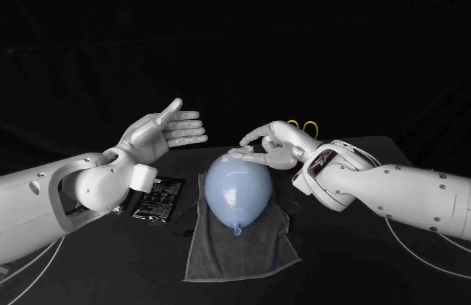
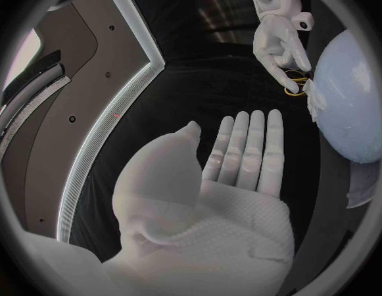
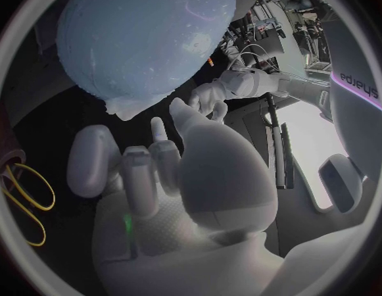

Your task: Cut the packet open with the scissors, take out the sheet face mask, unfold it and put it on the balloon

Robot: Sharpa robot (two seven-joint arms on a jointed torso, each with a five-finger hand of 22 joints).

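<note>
A grey towel (image 1: 246, 257) lies lengthwise in the middle of the black tabletop (image 1: 344, 257). The pale blue balloon (image 1: 237, 186) rests on its far half, knot end toward the robot. The black packet (image 1: 159, 199) lies flat just left of the towel, its far-left part hidden behind the left wrist. The yellow-handled scissors (image 1: 309, 124) sit close to the tabletop's far edge, behind the right robot hand (image 1: 273, 145) and partly covered by it. Bare tabletop lies to the right of the towel below the right forearm, and also in front of the packet. The sheet face mask (image 2: 315, 100) clings to the balloon as a thin wet layer, with a whitish ragged edge at the balloon's far, rounded end. The right robot hand hangs over that end, its fingers curled down with the tips at the mask's edge; whether they pinch it cannot be told. The left robot hand (image 1: 167, 131) is raised above the packet, well left of the balloon, flat and holding nothing, with its fingers straight together and the thumb up.
</note>
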